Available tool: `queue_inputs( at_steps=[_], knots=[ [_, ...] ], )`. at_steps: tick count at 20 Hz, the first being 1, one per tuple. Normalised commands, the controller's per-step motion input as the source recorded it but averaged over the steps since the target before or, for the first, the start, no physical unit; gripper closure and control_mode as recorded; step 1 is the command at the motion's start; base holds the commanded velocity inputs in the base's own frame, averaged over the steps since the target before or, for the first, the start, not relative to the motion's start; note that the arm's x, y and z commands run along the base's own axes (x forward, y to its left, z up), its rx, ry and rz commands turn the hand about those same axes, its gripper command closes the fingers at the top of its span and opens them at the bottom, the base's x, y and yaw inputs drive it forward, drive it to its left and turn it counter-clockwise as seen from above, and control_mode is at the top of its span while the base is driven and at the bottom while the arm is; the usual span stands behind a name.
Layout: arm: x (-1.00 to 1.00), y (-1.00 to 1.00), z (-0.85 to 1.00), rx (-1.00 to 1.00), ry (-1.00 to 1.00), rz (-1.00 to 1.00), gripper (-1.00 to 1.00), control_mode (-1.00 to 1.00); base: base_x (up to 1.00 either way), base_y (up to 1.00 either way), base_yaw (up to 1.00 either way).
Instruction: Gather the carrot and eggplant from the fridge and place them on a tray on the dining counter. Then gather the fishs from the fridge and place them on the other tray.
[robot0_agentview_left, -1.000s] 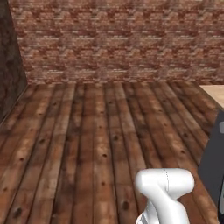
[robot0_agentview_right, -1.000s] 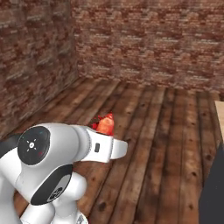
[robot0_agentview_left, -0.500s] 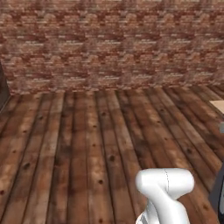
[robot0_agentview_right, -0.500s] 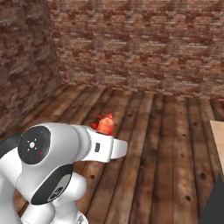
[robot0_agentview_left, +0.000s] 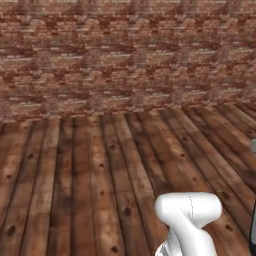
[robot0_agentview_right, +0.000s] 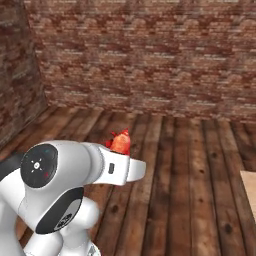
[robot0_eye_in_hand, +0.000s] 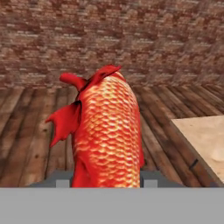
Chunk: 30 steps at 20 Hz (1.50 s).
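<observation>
We see a red-orange fish (robot0_eye_in_hand: 107, 131) upright in our pincer (robot0_eye_in_hand: 106, 177), whose jaws seem clamped on its sides, above the plank floor (robot0_eye_in_hand: 30, 144); right of it lies a pale desk (robot0_eye_in_hand: 205, 140) corner.

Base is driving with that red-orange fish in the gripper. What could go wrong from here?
The fish stands tall between the gripper fingers, gripped at its lower end, so a jolt might tip or slip it. In the hand view it also blocks much of what lies ahead, including part of the approach to the dining counter, which could make placing harder to judge.
</observation>
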Motion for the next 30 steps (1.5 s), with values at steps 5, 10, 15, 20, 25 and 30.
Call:
queue_inputs(
  at_steps=[5,10,15,20,25,30],
  knots=[
    [0.00,0.00,0.00,0.00,0.00,0.00,1.00,1.00,1.00,-0.04,-0.17],
    [0.00,0.00,0.00,0.00,0.00,0.00,1.00,1.00,1.00,-0.10,-0.17],
    [0.00,0.00,0.00,0.00,0.00,0.00,1.00,1.00,1.00,-0.16,-0.18],
    [0.00,0.00,0.00,0.00,0.00,0.00,1.00,1.00,1.00,-0.21,-0.20],
    [0.00,0.00,0.00,0.00,0.00,0.00,1.00,1.00,1.00,-0.27,-0.20],
    [0.00,0.00,0.00,0.00,0.00,0.00,1.00,1.00,0.96,-0.30,-0.22]
  ],
)
